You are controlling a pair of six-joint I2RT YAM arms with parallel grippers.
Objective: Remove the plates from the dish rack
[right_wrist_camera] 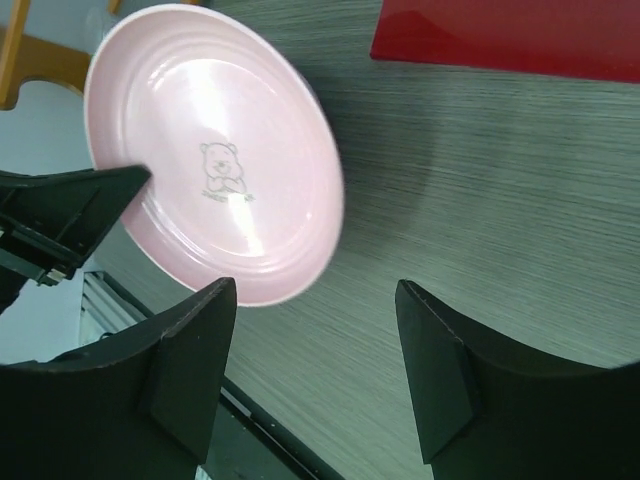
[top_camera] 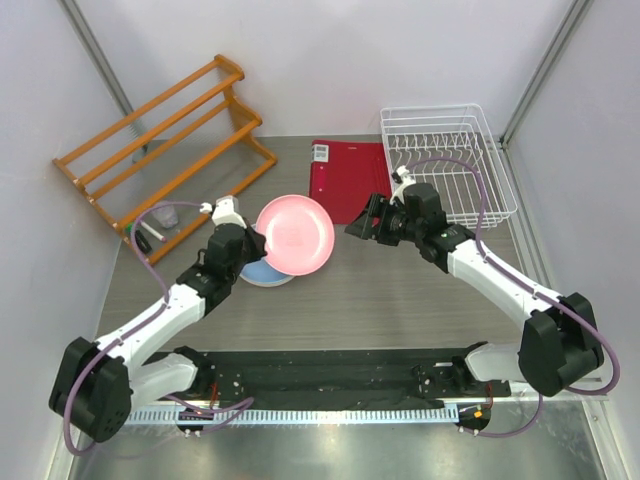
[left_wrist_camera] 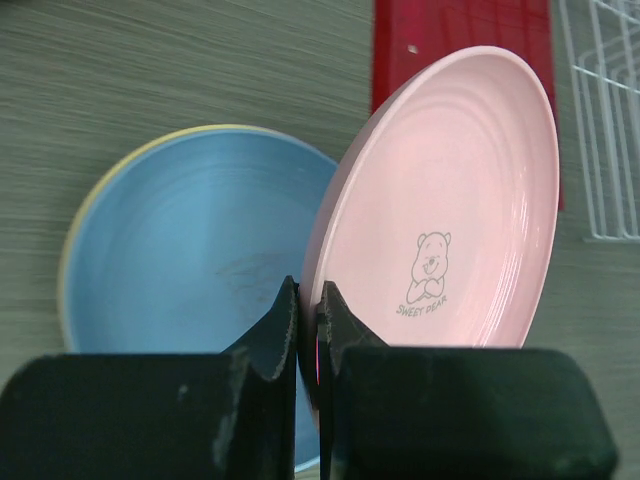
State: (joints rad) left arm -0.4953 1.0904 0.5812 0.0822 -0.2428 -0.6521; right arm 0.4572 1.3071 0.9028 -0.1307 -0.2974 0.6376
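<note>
One round, shallow pink plastic plate [top_camera: 296, 234] with a small bear drawing on its face hangs tilted above the grey wood-grain bench [top_camera: 400, 300], pinched at its rim by the left hand [left_wrist_camera: 308, 300], whose two fingers are clenched on the edge. Just below and to its left, a round light blue plastic plate [left_wrist_camera: 190, 250] lies flat on the bench, with the orange-yellow rim of another plate [left_wrist_camera: 85, 215] showing under it. The right hand [right_wrist_camera: 315, 295] hovers near the pink plate's right edge, fingers spread wide and grasping nothing. The white wire dish rack [top_camera: 432, 108] stands at the far right corner, a flat red mat [top_camera: 345, 178] touches its left side, and an orange wooden slatted rack [top_camera: 150, 113] sits far left.
</note>
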